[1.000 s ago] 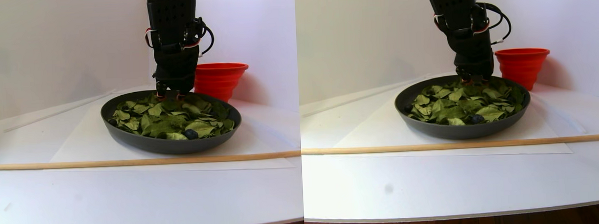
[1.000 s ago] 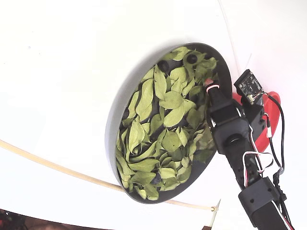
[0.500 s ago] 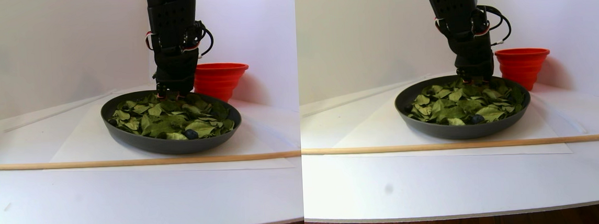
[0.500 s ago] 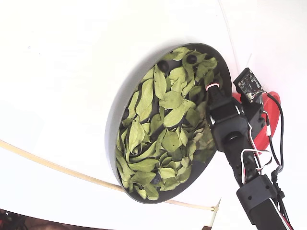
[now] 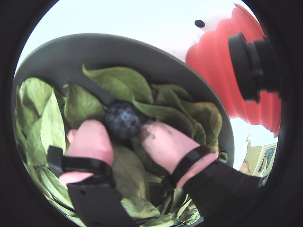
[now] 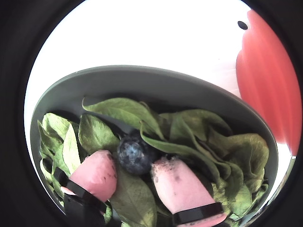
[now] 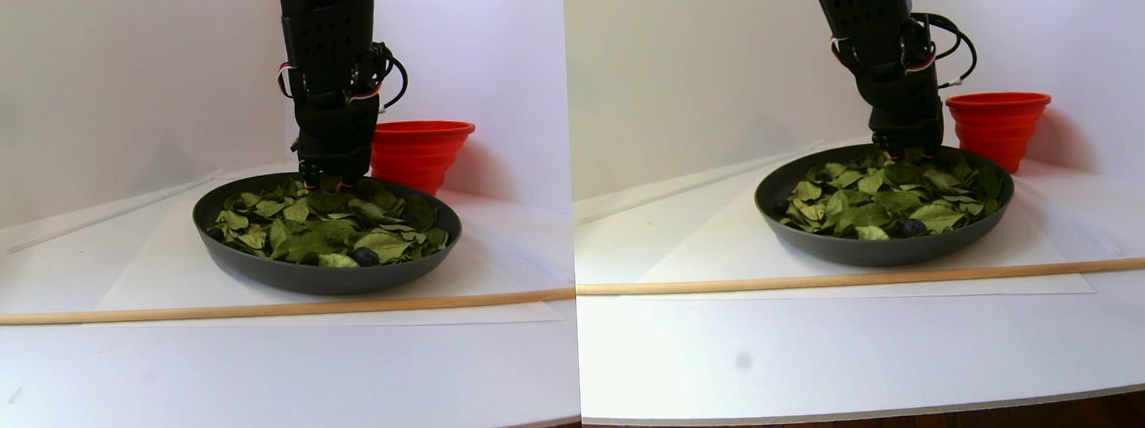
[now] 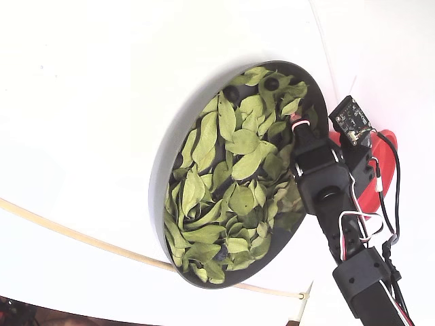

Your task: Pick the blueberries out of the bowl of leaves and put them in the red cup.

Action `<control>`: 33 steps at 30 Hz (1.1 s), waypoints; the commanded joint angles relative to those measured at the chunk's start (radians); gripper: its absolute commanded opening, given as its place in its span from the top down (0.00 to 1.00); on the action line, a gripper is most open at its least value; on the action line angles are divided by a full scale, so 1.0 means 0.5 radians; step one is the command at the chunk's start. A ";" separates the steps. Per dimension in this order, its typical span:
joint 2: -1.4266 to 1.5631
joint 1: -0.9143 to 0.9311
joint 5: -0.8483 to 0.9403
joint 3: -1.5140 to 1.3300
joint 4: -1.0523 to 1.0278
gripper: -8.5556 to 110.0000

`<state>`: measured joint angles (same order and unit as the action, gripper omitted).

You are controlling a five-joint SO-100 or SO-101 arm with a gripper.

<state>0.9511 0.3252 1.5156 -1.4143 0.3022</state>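
Observation:
In both wrist views my gripper (image 5: 124,130) (image 6: 135,163) is low in the dark grey bowl (image 5: 94,45) (image 6: 142,75). Its pink fingertips (image 5: 92,139) press on either side of one dark blueberry (image 5: 123,120) (image 6: 135,153) that lies on the green leaves (image 5: 47,118) (image 6: 118,111). The red cup (image 5: 213,61) (image 6: 270,80) stands just beyond the bowl's rim, to the right. The stereo pair view shows the gripper (image 7: 331,174) at the bowl's (image 7: 325,275) far side, to the left of the cup (image 7: 420,151). Other blueberries (image 7: 365,255) (image 8: 270,83) lie among the leaves (image 8: 224,183).
A thin wooden stick (image 7: 236,310) (image 8: 68,234) lies across the white table in front of the bowl. A black camera body (image 5: 251,61) juts in front of the cup in a wrist view. The arm (image 8: 340,204) hides most of the cup (image 8: 370,193) in the fixed view.

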 commanded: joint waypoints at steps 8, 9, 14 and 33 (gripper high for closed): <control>0.003 0.031 0.012 0.138 0.025 0.84; 0.003 0.031 0.009 0.138 0.025 0.84; 0.034 0.031 0.006 0.120 0.025 0.84; 0.236 0.025 0.015 -0.009 0.025 0.84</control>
<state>0.9419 0.3252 1.5156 -1.4143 0.3022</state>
